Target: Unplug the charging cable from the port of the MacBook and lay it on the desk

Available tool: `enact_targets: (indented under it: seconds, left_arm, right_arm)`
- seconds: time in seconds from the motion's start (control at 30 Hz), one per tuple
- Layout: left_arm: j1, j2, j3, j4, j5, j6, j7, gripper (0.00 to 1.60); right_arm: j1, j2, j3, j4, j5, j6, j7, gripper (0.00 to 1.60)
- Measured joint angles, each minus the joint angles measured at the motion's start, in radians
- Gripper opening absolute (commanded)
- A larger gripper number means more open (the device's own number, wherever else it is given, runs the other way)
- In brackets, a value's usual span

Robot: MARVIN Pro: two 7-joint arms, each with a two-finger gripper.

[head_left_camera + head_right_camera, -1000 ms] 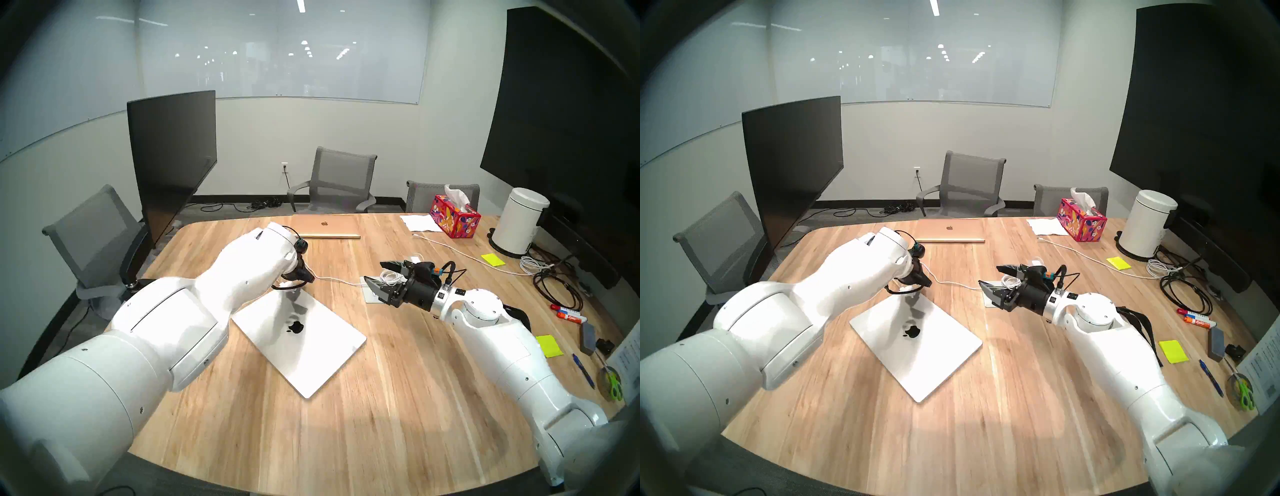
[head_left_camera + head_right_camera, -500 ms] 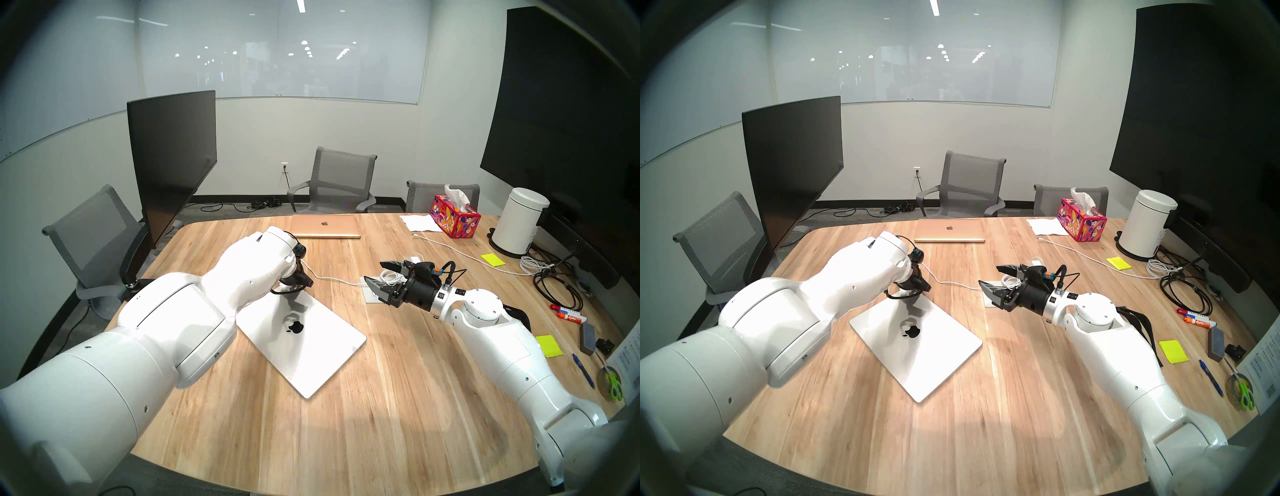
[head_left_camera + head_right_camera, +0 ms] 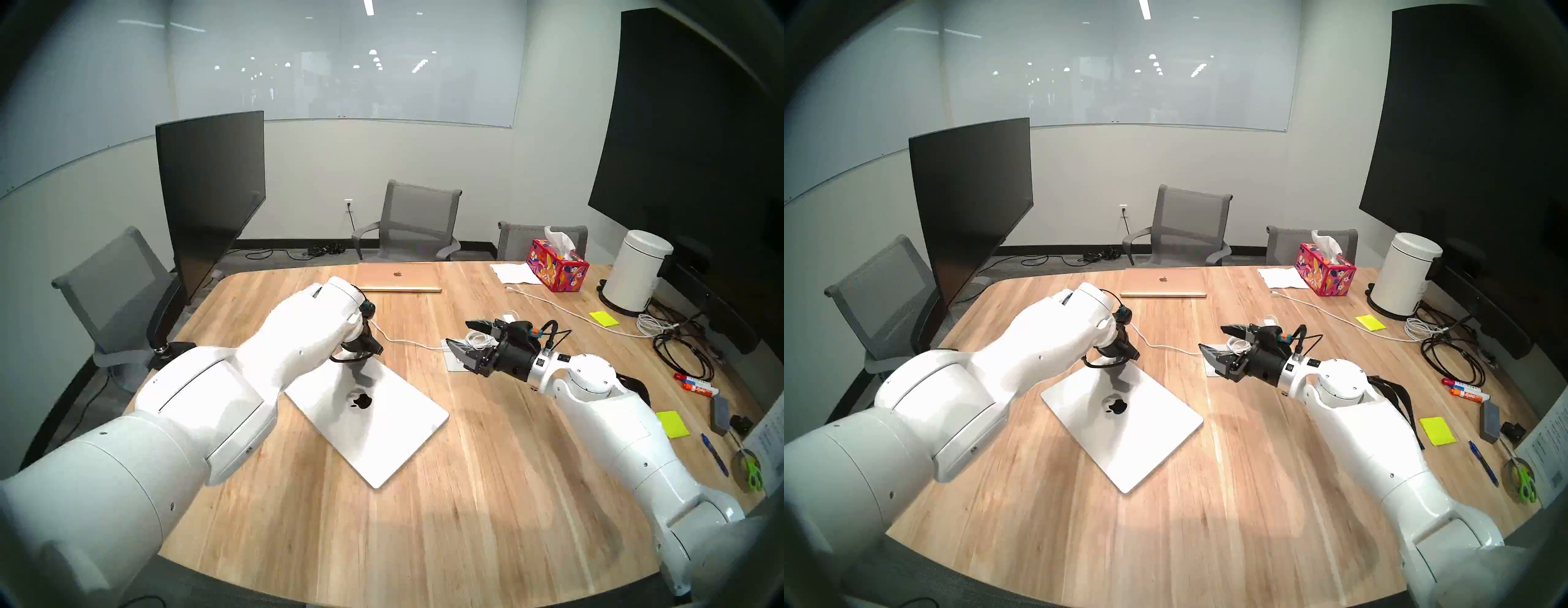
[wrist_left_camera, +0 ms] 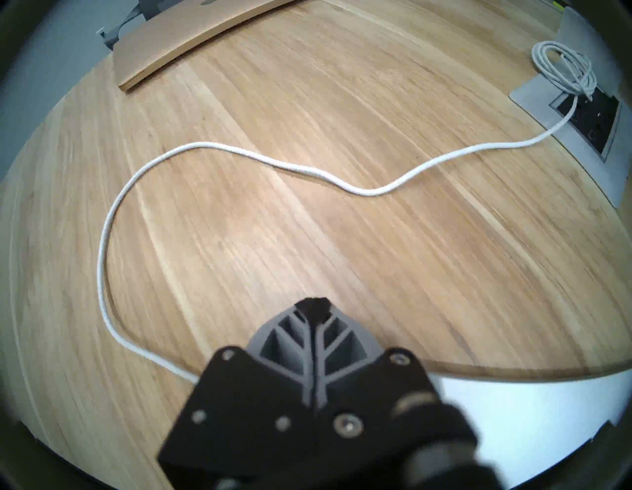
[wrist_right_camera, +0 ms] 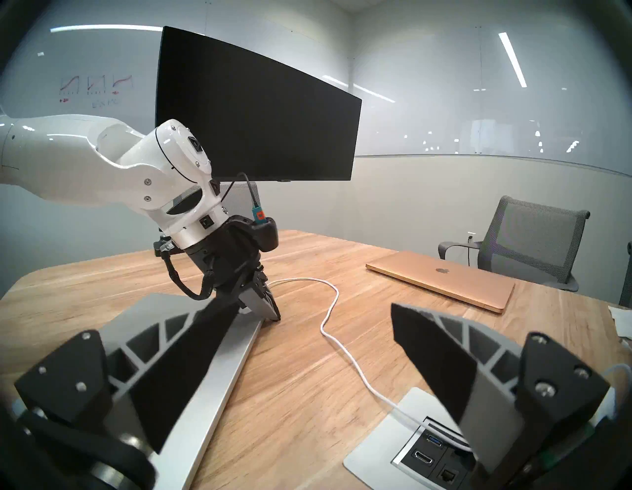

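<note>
Down at the far corner of the MacBook [image 3: 373, 424], the left gripper [image 5: 270, 313] pointed steeply at the desk [image 3: 488, 467], its two fingers pressed flat together with no gap between them. Whether the plug was pinched in them could not be told, since the fingers hid the end of the charging cable [image 4: 239, 152]. That white cord ran out from under the gripper beside the laptop's edge, curved in a wide loop across the wood and ended at the grey outlet panel [image 4: 533, 102] set into the tabletop, where its spare length lay coiled. Well to the right, the right gripper [image 3: 460, 339] hung level above that panel, jaws spread wide and holding nothing. Beyond both, a rose-gold laptop [image 3: 399, 277] lay closed.
</note>
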Motion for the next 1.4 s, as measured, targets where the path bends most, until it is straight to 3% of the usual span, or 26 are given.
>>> enact_targets:
  seconds: [0.7,1.4]
  left_arm:
    - [0.146,0.165,-0.070,-0.319,-0.013,0.151,0.077,0.00]
    - [0.282,0.272,-0.156,-0.517,-0.084,0.167,0.151,0.00]
  right_arm:
    - [0.000,0.000,0.000,0.000,0.000,0.000,0.000,1.60]
    - [0.000,0.000,0.000,0.000,0.000,0.000,0.000,1.60]
